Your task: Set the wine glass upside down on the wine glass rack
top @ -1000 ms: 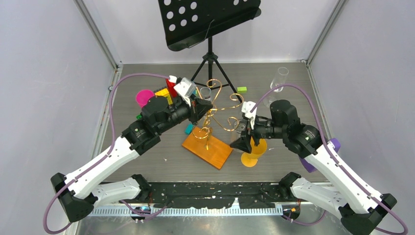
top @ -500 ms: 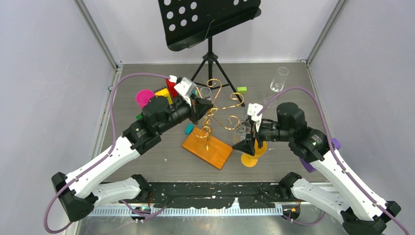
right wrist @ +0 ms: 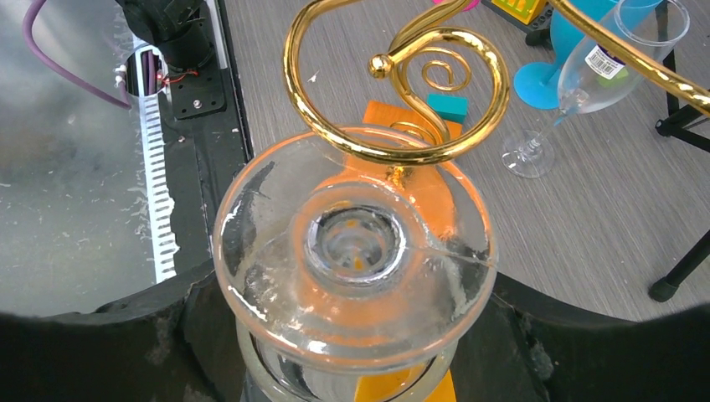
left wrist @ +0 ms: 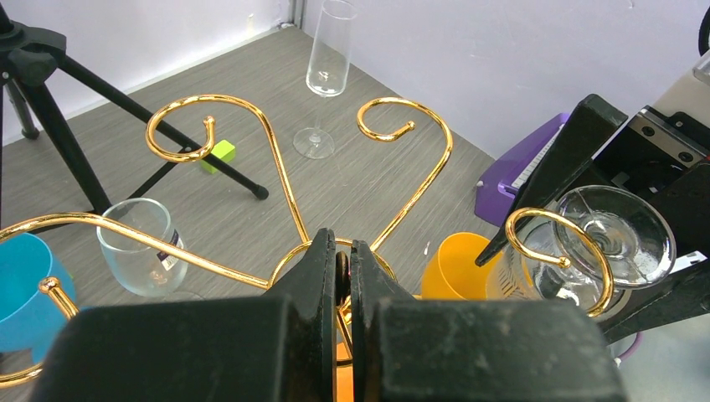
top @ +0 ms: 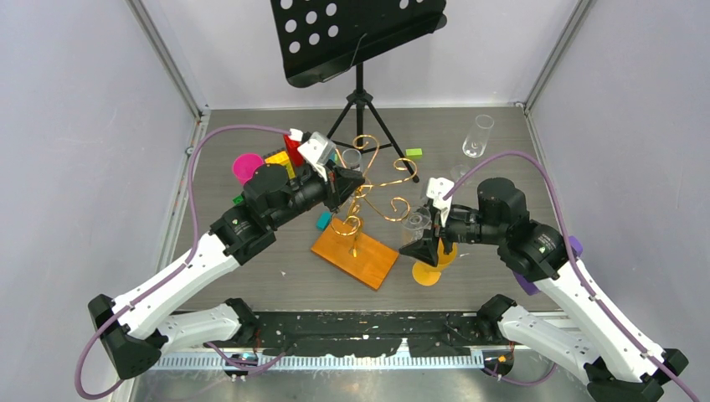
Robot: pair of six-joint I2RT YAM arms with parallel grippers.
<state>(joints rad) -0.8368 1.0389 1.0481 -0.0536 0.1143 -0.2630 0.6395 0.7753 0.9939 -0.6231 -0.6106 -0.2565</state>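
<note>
- Grey wood-grain desk (top: pixel 285 280), closed in by pale panels at the back and both sides.
- Left tool (left wrist: pixel 344 251): jaws nearly together, pinching the central stem of the wine glass rack (top: pixel 355 256), which is thin gold wire with curled loop arms on a flat orange rectangular base.
- Right tool (right wrist: pixel 356 360): jaws spread wide on either side of the bowl of a clear wine glass (right wrist: pixel 356 251), gripping it upside down with the round foot uppermost.
- Clear wine glass, position: between the right tool's fingers, off the desk, its foot just beside one curled gold loop (right wrist: pixel 402 156) of the rack. Whether they touch cannot be told.
- Orange plastic cup (top: pixel 429 270): on the desk directly beneath the right tool.
- Tall clear flute glass (top: pixel 479 134): upright, well beyond the right tool.
- Small clear glass with a label (left wrist: pixel 138 247): ahead and left of the left tool, behind a gold arm.
- Black perforated music stand (top: pixel 356 38) on a tripod: beyond the left tool, behind the rack.
</note>
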